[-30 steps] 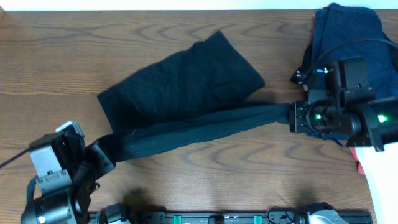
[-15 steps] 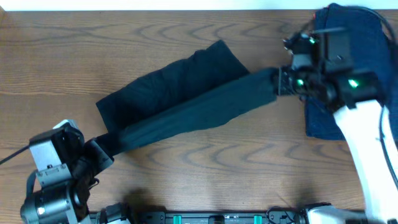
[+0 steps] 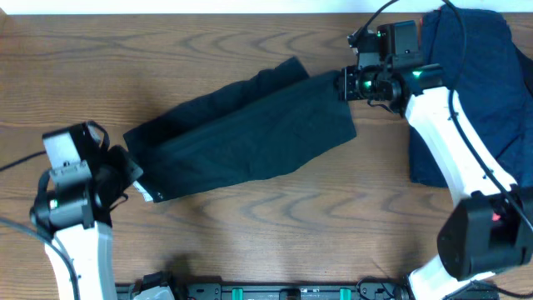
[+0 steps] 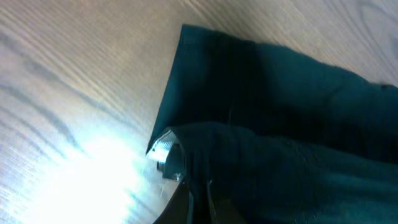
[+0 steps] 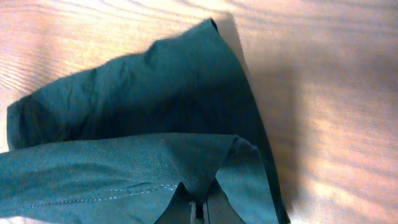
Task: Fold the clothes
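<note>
Nearest the robot's side the wooden table (image 3: 275, 242) shows bare grain; at the near left the left gripper (image 3: 132, 173) is closed tight on the left end of the black shorts (image 3: 250, 133); in the left wrist view its fingers (image 4: 186, 202) pinch a bunched edge of the dark cloth, and a small pale patch (image 4: 161, 152) sits at the hem just beside them, too blurred to say what it is; the lower layer runs on from there, flat on the wood, to a sharp corner.

The shorts lie across the middle of the table as a long band slanting from near left to far right, doubled over so that one layer covers the other.

At the far right end the right gripper (image 3: 343, 83) is clamped shut on the shorts' upper layer; the right wrist view shows its fingers (image 5: 186, 208) nipping a folded edge with a stitched hem, the layer beneath spreading beyond it on the table.

Farthest off, in the far right corner, a heap of navy-blue garments (image 3: 475, 50) lies apart from the shorts; the right arm (image 3: 450, 142) crosses over its near side.
</note>
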### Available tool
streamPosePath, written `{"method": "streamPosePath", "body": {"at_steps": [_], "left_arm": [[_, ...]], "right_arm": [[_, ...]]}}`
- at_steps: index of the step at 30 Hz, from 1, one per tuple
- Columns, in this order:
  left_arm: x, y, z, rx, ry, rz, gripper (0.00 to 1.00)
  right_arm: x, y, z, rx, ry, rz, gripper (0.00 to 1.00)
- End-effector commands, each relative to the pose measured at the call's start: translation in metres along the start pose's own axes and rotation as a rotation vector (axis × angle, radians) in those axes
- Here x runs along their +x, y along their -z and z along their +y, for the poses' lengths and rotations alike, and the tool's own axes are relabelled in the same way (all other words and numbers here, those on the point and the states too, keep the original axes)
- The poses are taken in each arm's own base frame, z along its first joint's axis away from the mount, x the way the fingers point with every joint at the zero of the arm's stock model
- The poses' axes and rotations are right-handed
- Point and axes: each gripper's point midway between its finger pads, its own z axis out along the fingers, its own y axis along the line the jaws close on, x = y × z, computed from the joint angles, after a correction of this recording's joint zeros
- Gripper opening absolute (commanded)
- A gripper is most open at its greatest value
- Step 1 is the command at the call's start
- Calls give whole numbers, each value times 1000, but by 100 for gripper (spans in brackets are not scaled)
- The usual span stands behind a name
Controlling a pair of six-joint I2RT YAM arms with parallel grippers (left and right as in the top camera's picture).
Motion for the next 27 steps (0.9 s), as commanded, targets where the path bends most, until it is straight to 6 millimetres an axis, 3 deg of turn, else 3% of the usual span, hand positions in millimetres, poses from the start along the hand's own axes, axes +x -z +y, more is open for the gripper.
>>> {"method": "streamPosePath", "body": {"at_steps": [1,9,18,19,20,21,22,23,25,27], "left_arm": [[-18,-13,18,-111,22,-48,6],[-44,-53,9,-101,21,-69,6],[-40,-104,13,-140,19,15,6],[-40,-110,14,-145,19,23,16],[-39,-114,14,-148,19,30,35],[-39,-118,15,-150,20,35,54],[-39,-122,15,-152,20,38,64],[-39,-124,15,-152,20,39,71],[-42,-126,14,-148,19,30,85],[-46,-125,12,-138,20,10,89]], "right_arm": [[-17,-12,-17,75,19,-55,1],[-24,-73,1,21,88,-108,1],[-16,-116,7,-6,71,-113,1],[-15,-119,7,-8,73,-113,10],[-15,-120,7,-8,73,-113,26],[-14,-122,6,-8,74,-113,59],[-15,-122,6,-8,75,-117,82],[-16,-122,6,-5,75,-120,94],[-17,-121,5,0,76,-125,99],[-20,-120,5,-1,77,-134,99]]}}
